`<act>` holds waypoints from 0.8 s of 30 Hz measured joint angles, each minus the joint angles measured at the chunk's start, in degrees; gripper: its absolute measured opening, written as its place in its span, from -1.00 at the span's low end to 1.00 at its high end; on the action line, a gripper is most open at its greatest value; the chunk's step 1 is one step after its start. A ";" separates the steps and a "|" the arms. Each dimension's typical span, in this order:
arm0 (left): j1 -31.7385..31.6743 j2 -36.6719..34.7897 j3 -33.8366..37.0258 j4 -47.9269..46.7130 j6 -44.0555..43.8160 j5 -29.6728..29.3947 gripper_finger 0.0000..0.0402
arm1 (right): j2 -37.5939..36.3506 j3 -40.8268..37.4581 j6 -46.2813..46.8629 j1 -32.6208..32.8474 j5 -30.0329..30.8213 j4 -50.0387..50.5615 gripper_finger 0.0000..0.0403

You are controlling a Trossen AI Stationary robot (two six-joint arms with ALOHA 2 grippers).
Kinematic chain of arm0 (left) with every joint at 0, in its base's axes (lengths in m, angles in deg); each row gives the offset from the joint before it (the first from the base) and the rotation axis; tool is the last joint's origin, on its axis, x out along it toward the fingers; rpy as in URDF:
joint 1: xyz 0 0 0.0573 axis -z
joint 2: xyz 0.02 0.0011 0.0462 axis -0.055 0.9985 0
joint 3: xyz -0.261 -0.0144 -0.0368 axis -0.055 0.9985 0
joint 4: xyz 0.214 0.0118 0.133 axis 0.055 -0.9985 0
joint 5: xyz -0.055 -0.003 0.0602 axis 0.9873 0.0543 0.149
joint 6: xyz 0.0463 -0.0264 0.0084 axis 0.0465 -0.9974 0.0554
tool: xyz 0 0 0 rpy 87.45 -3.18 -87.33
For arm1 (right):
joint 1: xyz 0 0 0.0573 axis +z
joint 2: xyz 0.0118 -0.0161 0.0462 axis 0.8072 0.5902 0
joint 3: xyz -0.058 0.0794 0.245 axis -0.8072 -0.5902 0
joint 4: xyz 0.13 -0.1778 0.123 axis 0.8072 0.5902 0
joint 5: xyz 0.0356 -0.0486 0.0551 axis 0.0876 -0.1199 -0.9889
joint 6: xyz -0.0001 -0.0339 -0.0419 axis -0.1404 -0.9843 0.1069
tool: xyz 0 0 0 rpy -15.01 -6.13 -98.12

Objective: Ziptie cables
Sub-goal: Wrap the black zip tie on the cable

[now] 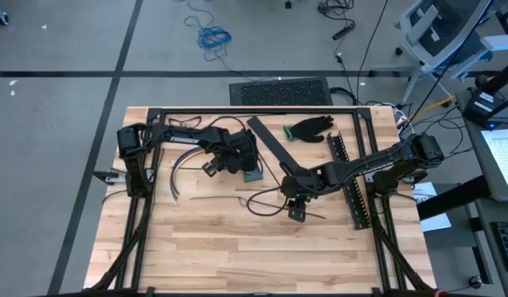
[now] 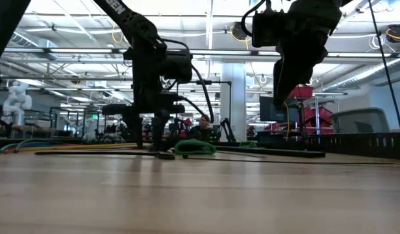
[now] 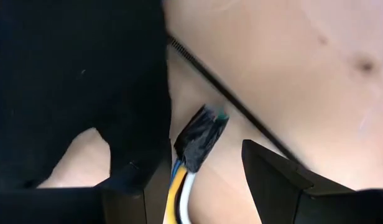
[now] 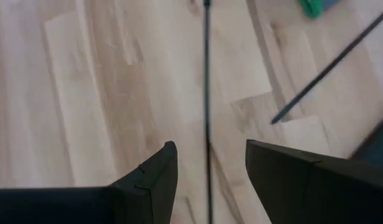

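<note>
Taped cables (image 3: 201,140) between left gripper (image 3: 204,180) fingers, over table (image 3: 303,68).

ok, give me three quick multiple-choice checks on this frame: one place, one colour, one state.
1. Where is the black glove? A) far side of the table B) floor C) in a gripper
2. What colour is the tape on the cables? A) red B) black C) orange
3. How is the right gripper? A) shut on glove B) out of view C) open

A: it lies near the far edge.
B: black tape wraps the bundle's tip.
C: its fingers stand apart, either side of a thin black strip.
</note>
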 joint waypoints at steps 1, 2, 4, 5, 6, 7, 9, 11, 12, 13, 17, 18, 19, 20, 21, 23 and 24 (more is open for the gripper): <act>-0.29 0.06 0.00 -0.04 0.69 0.00 -0.05 | 0.00 0.00 0.44 0.00 -0.25 -0.19 -0.12; -0.53 0.15 0.00 -0.04 1.55 0.00 -0.05 | 0.00 0.00 0.82 0.00 -0.26 -0.26 -0.12; -1.00 0.15 0.00 0.19 2.50 0.32 -0.05 | -0.02 0.00 1.22 0.00 -0.27 -0.51 -0.12; -1.22 0.15 0.00 0.41 2.49 1.13 -0.05 | -0.01 0.00 1.46 0.00 -0.26 -0.61 -0.12; -1.40 0.15 0.00 0.49 2.49 1.94 -0.05 | 0.00 0.00 1.93 0.00 -0.26 -0.55 -0.12; -1.55 0.15 0.00 0.41 2.47 2.45 -0.05 | 0.00 0.00 2.29 0.00 -0.25 -0.56 -0.12; -1.65 0.15 0.00 0.44 2.51 3.17 -0.06 | 0.00 0.00 2.97 0.00 -0.19 -0.57 -0.12; -1.62 0.15 0.00 0.50 3.00 3.77 -0.12 | 0.00 0.00 3.78 0.00 -0.17 -0.57 -0.12; -1.60 0.27 0.00 0.69 3.55 4.10 -0.18 | -0.01 0.00 4.00 0.00 -0.17 -0.57 -0.12; -1.58 0.44 0.00 0.97 3.98 4.24 -0.25 | 0.00 0.00 4.22 0.00 -0.17 -0.57 -0.12; -1.50 1.23 -0.14 0.61 3.74 4.31 -0.70 | 0.00 0.00 5.17 0.00 -0.12 -0.72 -0.12; -1.45 1.22 -0.15 0.22 2.61 4.30 -0.80 | 0.00 0.00 5.19 0.00 -0.12 -0.82 -0.12; -1.37 1.17 -0.17 0.39 0.79 4.31 -0.85 | -0.02 0.00 5.38 0.00 -0.12 -0.93 -0.12; -1.30 1.17 -0.17 0.90 -1.13 4.30 -0.88 | 0.00 0.00 5.72 0.00 -0.10 -1.19 -0.12; -1.12 1.11 -0.20 1.32 -2.73 4.28 -0.91 | -0.01 0.00 6.06 0.00 -0.10 -1.37 -0.12; -0.81 0.29 -0.43 1.12 -6.39 4.26 -0.91 | 0.00 0.00 6.41 0.00 -0.10 -1.66 -0.12; -0.59 -0.16 -0.89 0.46 -8.46 4.26 -0.92 | -0.02 0.00 6.41 0.00 -0.10 -1.91 -0.12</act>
